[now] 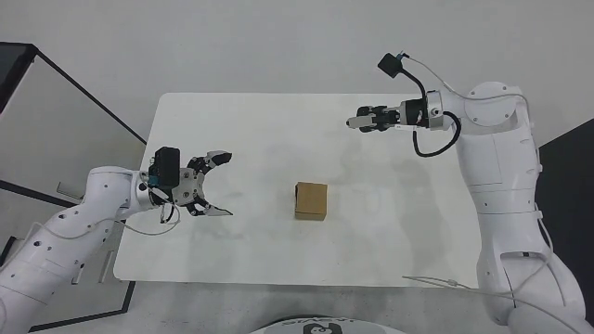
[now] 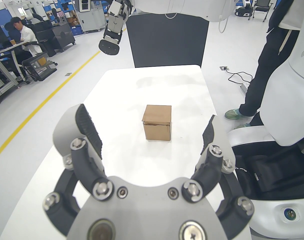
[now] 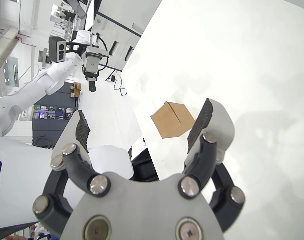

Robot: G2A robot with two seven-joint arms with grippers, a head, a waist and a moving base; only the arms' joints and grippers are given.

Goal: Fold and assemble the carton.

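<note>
We logged the brown carton [image 1: 311, 200] sitting folded shut mid-tabletop [image 1: 260, 121], looking assembled to us, which likely explained why left pincer [image 1: 226, 184] and right pincer [image 1: 357, 121] hung wide open, empty, well apart from it.

Bright, even light from overhead fills all three views. The white bench [image 1: 278, 130] takes strong glare and is washed almost featureless in the right wrist view. The carton [image 1: 311, 200] casts only a thin, soft shadow at its base. Both wrist views bow straight lines toward their edges: the bench's sides curve, and the yellow floor line [image 2: 41, 103] bends slightly.
</note>
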